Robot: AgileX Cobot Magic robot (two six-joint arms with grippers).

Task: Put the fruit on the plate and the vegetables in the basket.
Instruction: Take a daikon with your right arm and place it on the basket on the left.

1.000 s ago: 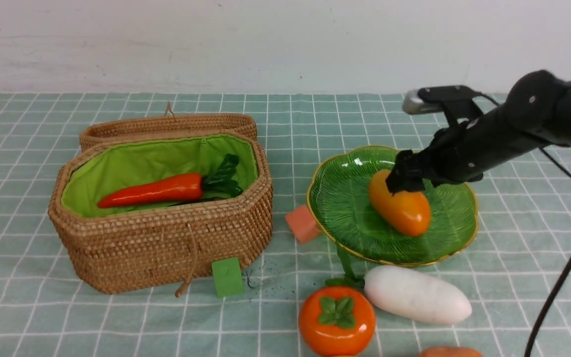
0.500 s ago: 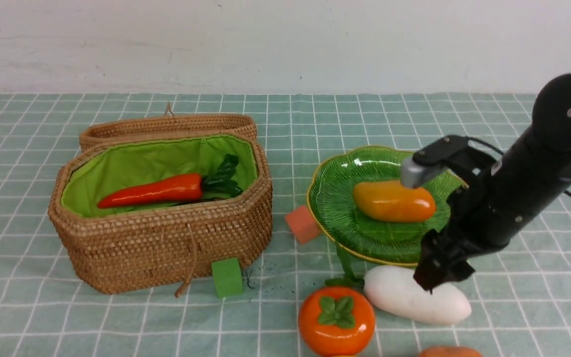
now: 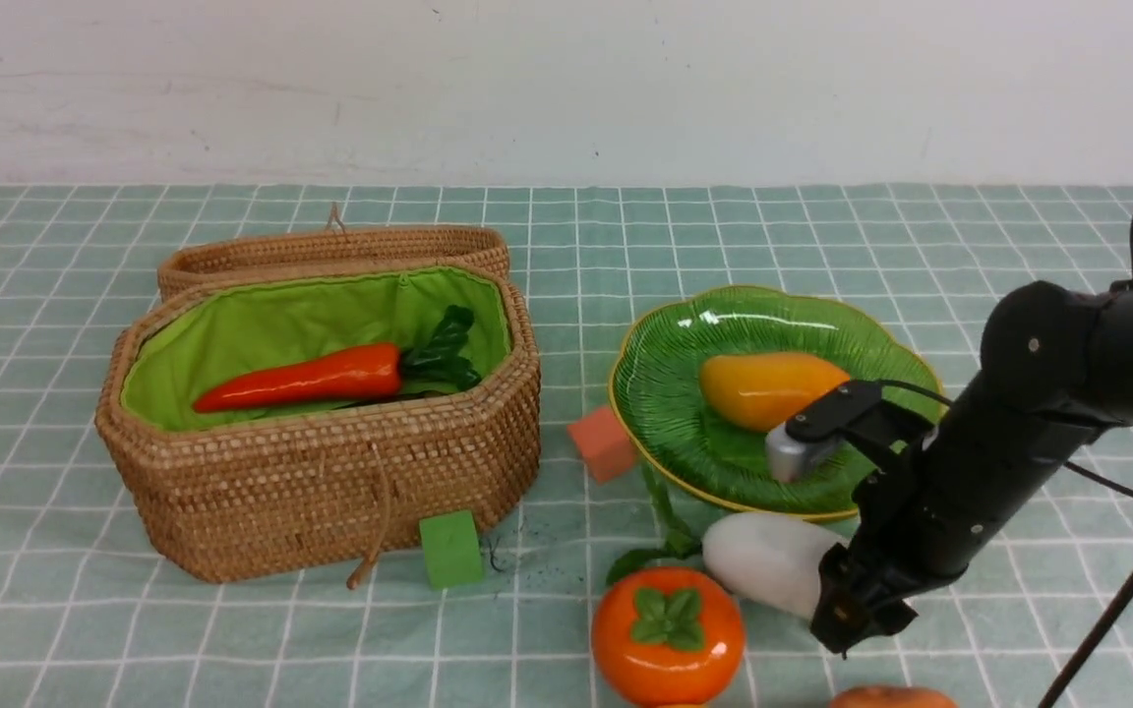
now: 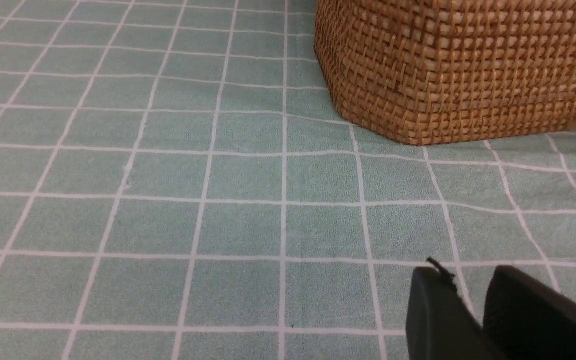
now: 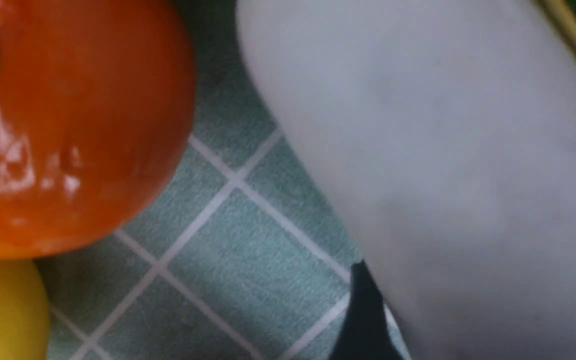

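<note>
right fingers (image 3: 847, 612) at the radish (image 3: 761, 575), grip unclear; mango (image 3: 758, 388) on plate (image 3: 663, 393), carrot (image 3: 306, 383) in basket (image 3: 330, 492).

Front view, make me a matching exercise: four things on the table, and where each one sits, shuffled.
Things:
1 carrot
2 mango
3 persimmon
4 green cube

Places:
A on the plate
B outside the basket, in front of its wall
C inside the basket
D right beside the radish

Pairs: 1-C, 2-A, 3-D, 4-B

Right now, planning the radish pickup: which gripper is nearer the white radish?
Right. The right gripper is at the radish; the left gripper is well short of the basket.
</note>
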